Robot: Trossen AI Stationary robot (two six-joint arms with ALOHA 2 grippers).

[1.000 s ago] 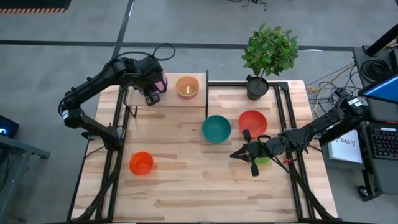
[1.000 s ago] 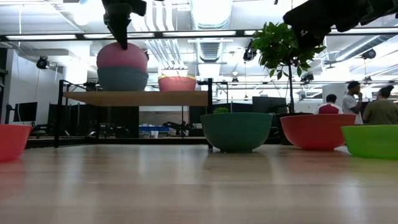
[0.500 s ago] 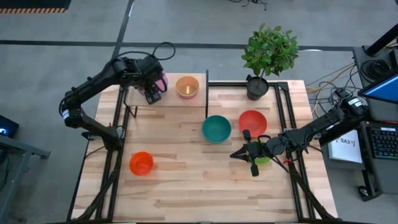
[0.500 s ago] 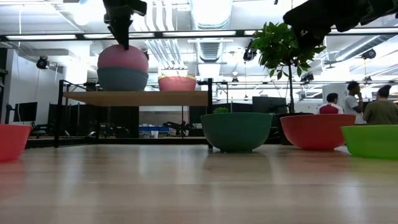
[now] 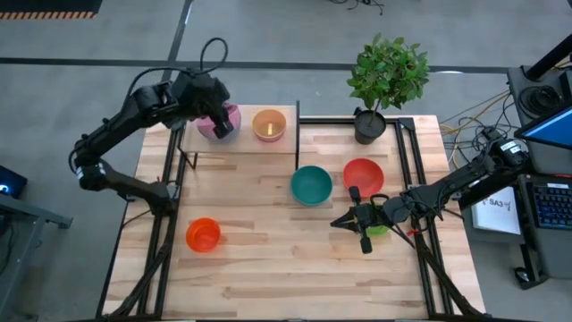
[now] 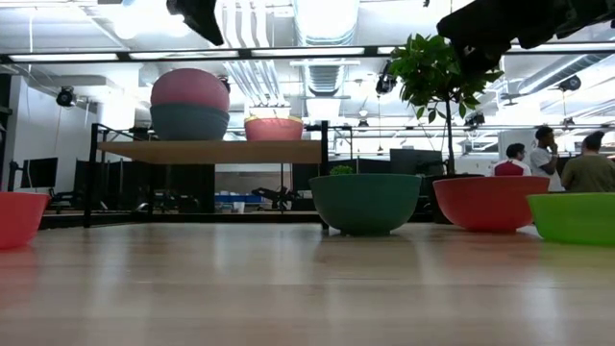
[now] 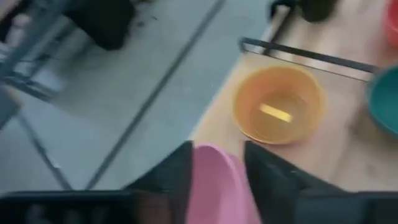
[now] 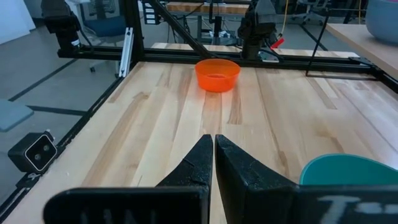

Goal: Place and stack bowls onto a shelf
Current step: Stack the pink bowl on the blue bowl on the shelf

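A: Left gripper (image 5: 217,118) hangs above the pink bowl (image 5: 219,121) at the shelf's (image 5: 284,145) left end. Wrist view puts a finger (image 7: 177,171) either side of the rim with gaps showing. Parted, not pinching, I'd say.

B: Holding anything?

A: Doesn't look like it. From table height, the pink bowl sits tipped on its side in the blue bowl (image 6: 189,122) with the arm clear above it.

B: Right side?

A: Right gripper (image 5: 362,222) is pinched fully shut on nothing, well above the table beside the green bowl (image 5: 379,229). Parked.

B: Rest of the bowls?

A: Yellow bowl (image 5: 269,124) nested in another one on the shelf's right half. Teal bowl (image 5: 311,185) and red bowl (image 5: 363,177) mid-table, orange bowl (image 5: 203,234) near left. Four not yet on the shelf.

B: Risks?

A: Pink bowl is tilted, not nested flat. If a fingertip clips the rim, I'd expect it to slide off the blue one and off the far-left edge. The shelf is also only two stacks wide, so later bowls go on top. A tilted top is a bad base.

B: And the right arm?

A: Green bowl is partly under it. A blind move could shove it. The plant pot (image 5: 369,125) is close to the red bowl's path too.

B: Any labels?

A: A white tag sits on the right arm, far right. It has writing, but I can't read it.
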